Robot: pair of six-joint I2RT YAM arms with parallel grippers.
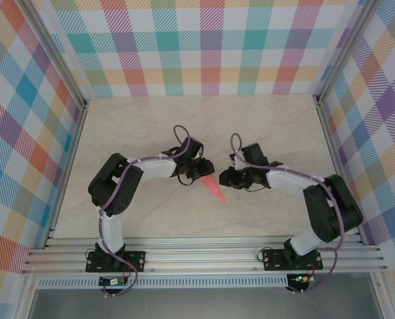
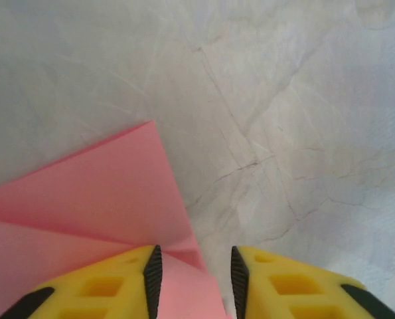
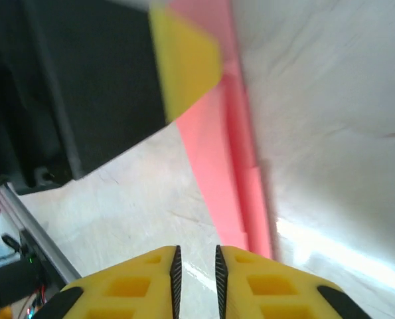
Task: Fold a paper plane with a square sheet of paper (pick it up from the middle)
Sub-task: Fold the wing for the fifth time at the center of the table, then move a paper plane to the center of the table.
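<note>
Top view: both arms meet mid-frame over the paper plane [image 1: 214, 189], its point aimed lower right on the table [image 1: 151, 126], likely so each side can work the crease. Left wrist: the left gripper [image 2: 192, 282] stands parted and unclenched, pink paper lying in its gap at lower left. Right wrist: the right gripper [image 3: 196, 279] shows a slim slit, grasping nothing, the plane just beside its finger.

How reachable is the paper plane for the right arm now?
Probably yes: the paper plane lies just ahead of the right gripper, with bare table between; the left gripper crowds only its far end.
</note>
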